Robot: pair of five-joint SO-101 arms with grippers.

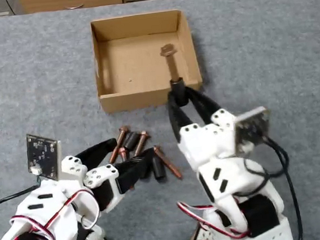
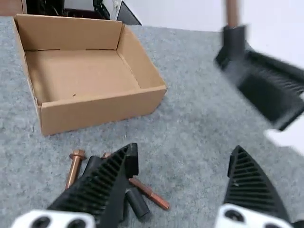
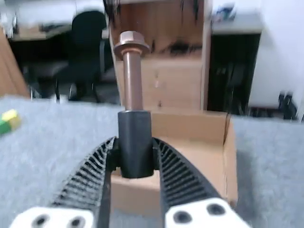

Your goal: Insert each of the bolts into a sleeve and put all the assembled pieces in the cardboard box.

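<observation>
Grip status, right side: my right gripper (image 1: 179,91) is clamped on a black sleeve (image 3: 135,142), one finger on each side. A copper-coloured bolt (image 3: 132,71) sits in the sleeve, and its shank and flanged head project beyond my fingertips. In the high view the sleeve is over the front wall of the cardboard box (image 1: 141,99), near its right front corner, and the bolt head is over the box floor.

My left gripper (image 2: 184,153) is spread wide and holds nothing. It hangs over the loose bolts (image 1: 141,143) and loose sleeves (image 1: 158,168). These lie in a cluster on the grey table (image 1: 266,41) in front of the box's front wall, toward the table's near edge. The box stands mid-width toward the far edge.
</observation>
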